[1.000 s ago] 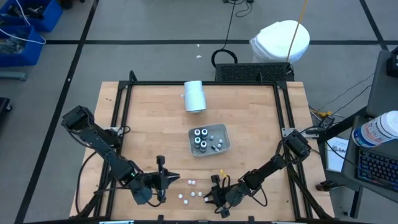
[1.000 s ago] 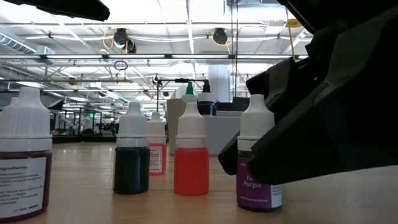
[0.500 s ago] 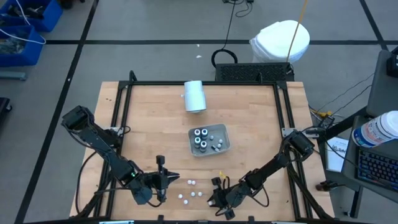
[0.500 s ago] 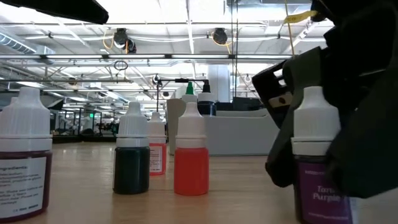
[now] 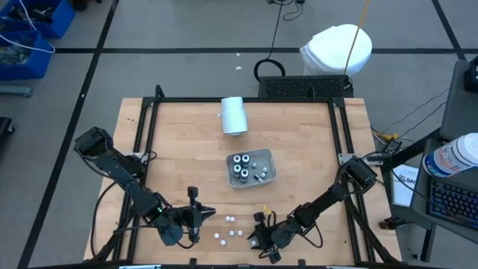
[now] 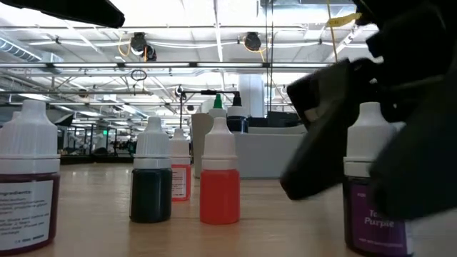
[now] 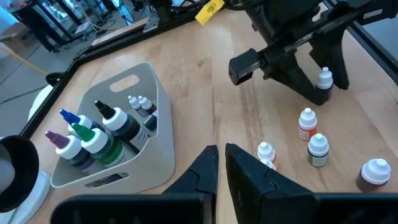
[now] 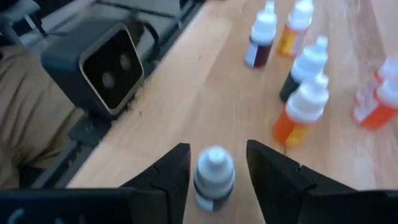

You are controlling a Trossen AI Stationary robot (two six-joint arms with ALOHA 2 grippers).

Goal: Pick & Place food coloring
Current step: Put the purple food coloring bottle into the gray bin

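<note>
The purple food-coloring bottle [image 6: 375, 187] stands upright, cap up, between the spread fingers of the right claw [image 8: 214, 168] near the bench's [image 5: 299, 134] front edge, well in front of the grey tray [image 5: 269, 174]. The left claw [image 7: 221, 163] waits alongside, fingers pressed together.

The table [image 5: 299, 149] is pale wood with a smooth, matt grain. The tray [image 7: 152, 134] looks like matt grey plastic. The food coloring bottles [image 6: 219, 175] are glossy translucent plastic with smooth white caps.
</note>
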